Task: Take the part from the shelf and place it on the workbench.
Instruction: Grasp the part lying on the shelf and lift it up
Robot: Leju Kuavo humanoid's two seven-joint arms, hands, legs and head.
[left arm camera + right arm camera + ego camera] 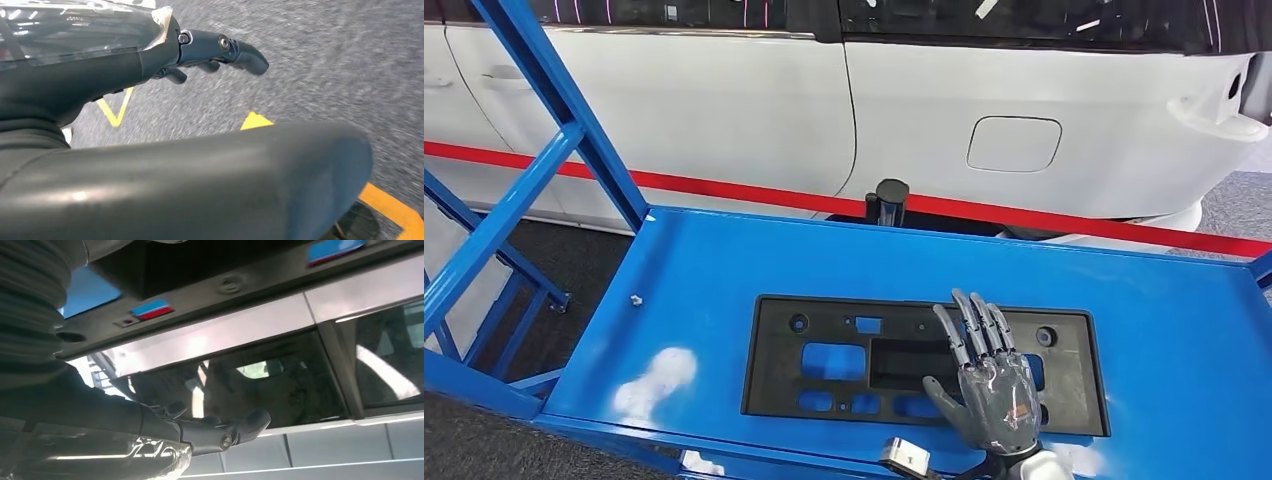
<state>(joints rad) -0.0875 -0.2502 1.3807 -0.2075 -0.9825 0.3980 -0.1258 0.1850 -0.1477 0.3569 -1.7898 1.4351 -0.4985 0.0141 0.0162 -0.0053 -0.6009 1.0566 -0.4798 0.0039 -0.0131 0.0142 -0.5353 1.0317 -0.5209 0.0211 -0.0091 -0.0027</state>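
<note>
Where white car looms, part on workbench

The left hand is hanging over a grey speckled floor, its dark fingers stretched out open and holding nothing. Yellow painted lines are crossing the floor beneath it.

**A car assembly workshop**

A vehicle production floor is indicated. A white car body with a fuel filler flap is parked just behind a blue steel workbench. A red line is seen beside the car. Grey flooring is marked with yellow lines, and a blue frame is seen alongside.
</note>
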